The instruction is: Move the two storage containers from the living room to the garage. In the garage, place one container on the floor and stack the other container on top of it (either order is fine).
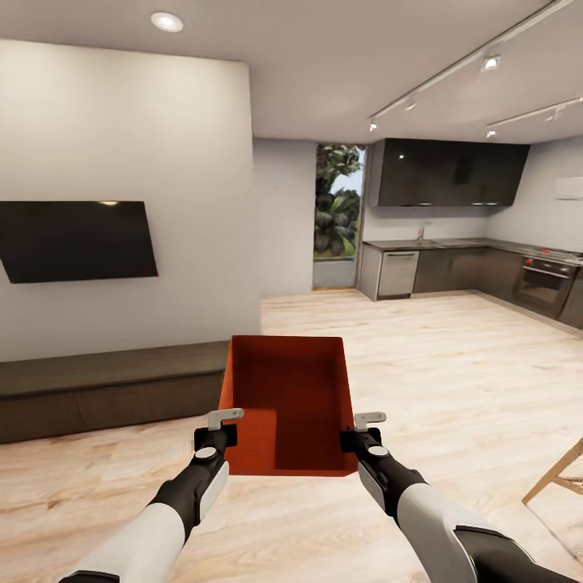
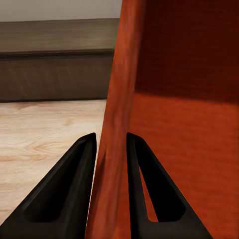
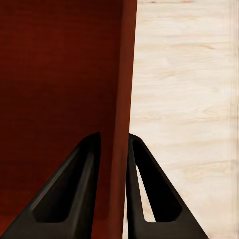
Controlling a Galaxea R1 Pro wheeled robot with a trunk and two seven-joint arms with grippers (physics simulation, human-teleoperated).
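Living room with light plank floor (image 1: pixel 453 380), wall TV (image 1: pixel 77 240) on the left above a long low dark cabinet (image 1: pixel 105 389), kitchen units far right, so the garage isn't anywhere close yet. From the head view, one storage container (image 1: pixel 287 401) is carried out in front of the robot, off the floor, between both arms. It's a plain orange-red open box, walls flaring a bit outward, nothing inside that I can see. Left gripper (image 1: pixel 220 429) has the left wall, right gripper (image 1: pixel 364 431) has the right wall, both near the box's near end.

Left wrist view: the two dark fingers (image 2: pixel 69 194) sit either side of the thin wall (image 2: pixel 117 124), pinched right onto it, cabinet and floor behind.

Right wrist view: same deal, fingers (image 3: pixel 74 194) clamped on the opposite wall (image 3: pixel 124 99), floor beyond.

My worry is that both holds are just thin-rim pinches near one end, so the far end could sag or the wall could slip out when the base turns or jolts. If the arms drift apart or together, the box could twist free or drop.
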